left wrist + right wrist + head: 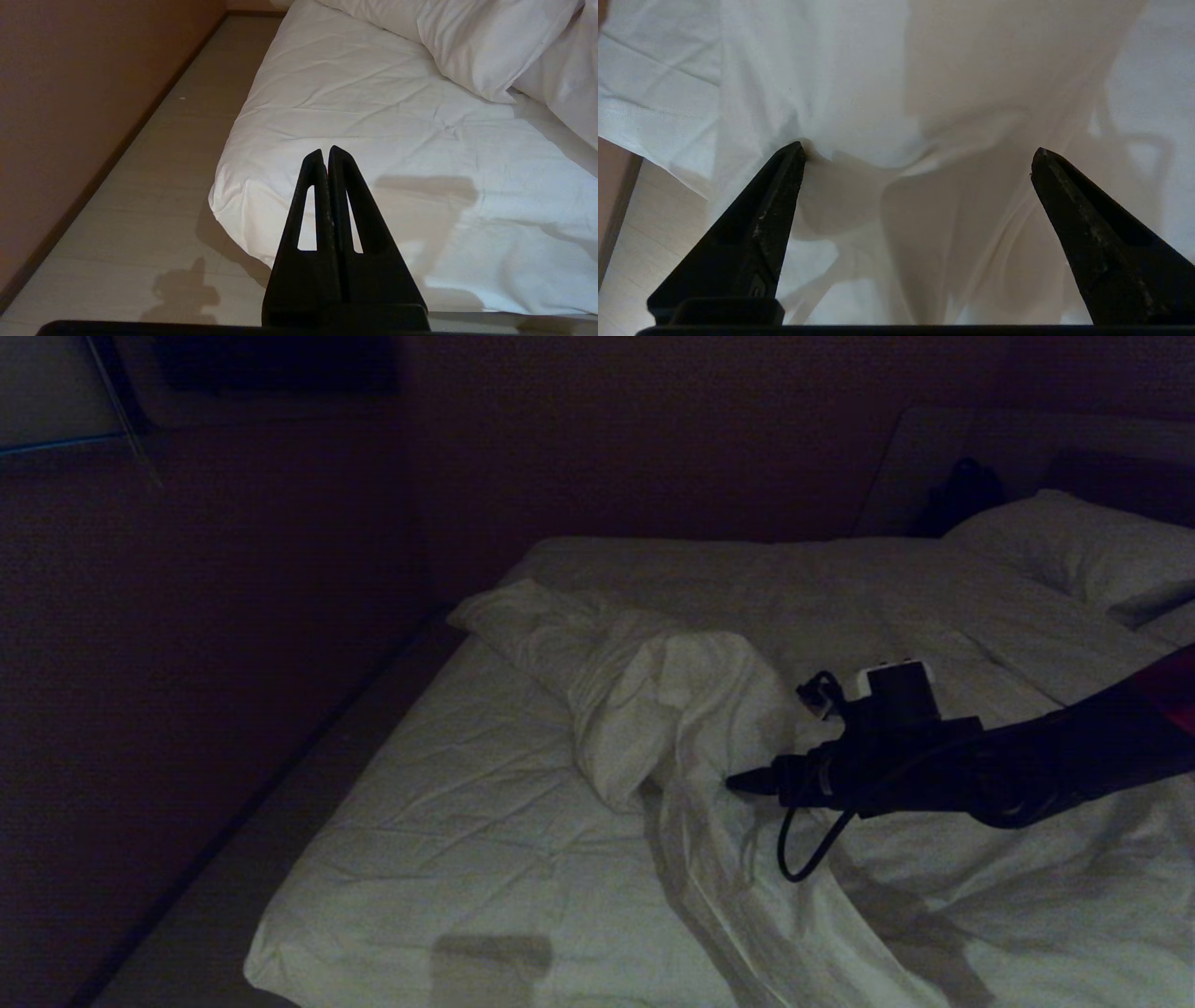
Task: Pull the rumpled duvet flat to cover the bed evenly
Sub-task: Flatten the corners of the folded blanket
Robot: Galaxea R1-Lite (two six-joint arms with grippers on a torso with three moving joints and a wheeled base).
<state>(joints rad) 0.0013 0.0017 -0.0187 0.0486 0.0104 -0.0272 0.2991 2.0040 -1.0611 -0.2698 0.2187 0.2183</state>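
Right pincer is spread wide, angling down into the bunched duvet heaped mid-bed, one fingertip touching a fold. I'd say we're at the grab step: next I need to clamp a fold, then drag it toward the bare sheet. Left pincer is pressed together, parked over the bed corner. Dim room, pillow at the far end.

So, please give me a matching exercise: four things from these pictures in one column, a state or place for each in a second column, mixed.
1. duvet
2. left gripper
3. right gripper
4. pillow

A. jaws shut, above the bed's corner
B. lying at the head of the bed
C. bunched in a heap
D. jaws wide open at the fabric

Pairs: 1-C, 2-A, 3-D, 4-B
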